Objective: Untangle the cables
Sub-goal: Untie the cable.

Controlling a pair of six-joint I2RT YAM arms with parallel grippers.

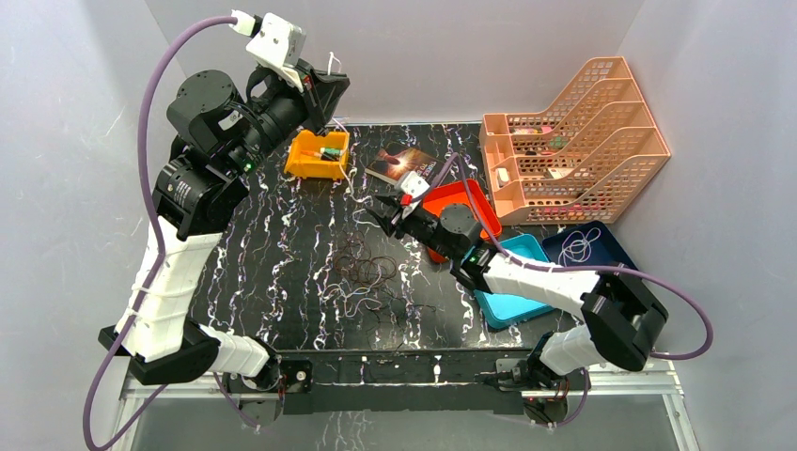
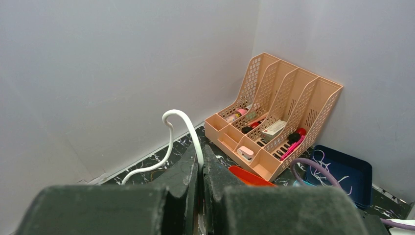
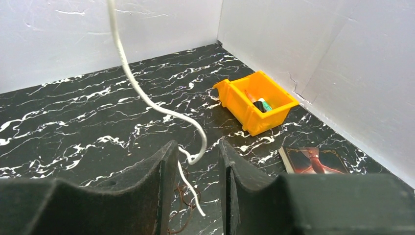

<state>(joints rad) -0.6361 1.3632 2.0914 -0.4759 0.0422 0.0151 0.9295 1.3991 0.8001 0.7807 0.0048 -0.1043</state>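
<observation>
My left gripper [image 1: 333, 83] is raised high at the back left, shut on the whitish cable [image 1: 335, 64]. In the left wrist view that cable [image 2: 182, 122] loops up out of the closed fingertips of the left gripper [image 2: 200, 157]. The cable hangs down in the air. My right gripper [image 1: 378, 216] is open and well above the table middle. In the right wrist view the whitish cable [image 3: 147, 100] dangles between the open jaws of the right gripper [image 3: 198, 152], its loose end free. The dark brown cables [image 1: 371, 272] lie in loose loops on the table, partly below the right jaws [image 3: 182, 198].
An orange bin [image 1: 320, 153] and a book [image 1: 402, 164] sit at the back. A red tray [image 1: 467, 199], a teal tray [image 1: 512, 282] and a blue tray [image 1: 601, 246] holding a white cord lie on the right. A peach file organiser [image 1: 573, 141] stands at the back right.
</observation>
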